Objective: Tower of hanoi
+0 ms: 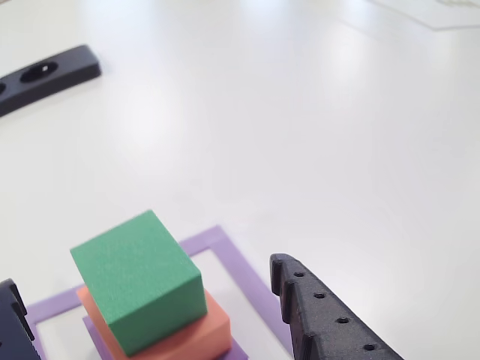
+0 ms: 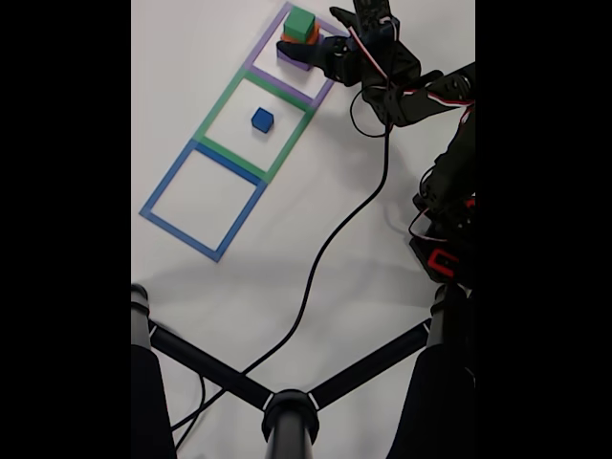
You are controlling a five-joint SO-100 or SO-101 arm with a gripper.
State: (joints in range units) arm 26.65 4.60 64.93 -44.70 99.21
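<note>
The green block (image 1: 139,289) sits on top of the salmon-orange block (image 1: 202,337), with a sliver of the purple block (image 1: 94,330) beneath, all inside the purple tape outline (image 1: 225,251). My gripper (image 1: 146,277) is open, one finger on each side of the stack; the right finger (image 1: 322,315) stands clear of the blocks. In the fixed view the stack's green block (image 2: 299,23) is at the top, my gripper (image 2: 320,40) is beside it, and the blue cube (image 2: 262,120) lies alone in the green tape outline (image 2: 251,124).
A black bar with round holes (image 1: 45,75) lies at the far left of the white table. The blue tape outline (image 2: 203,199) holds nothing. A black cable (image 2: 325,249) crosses the table, and black tripod legs (image 2: 287,406) stand near the bottom edge.
</note>
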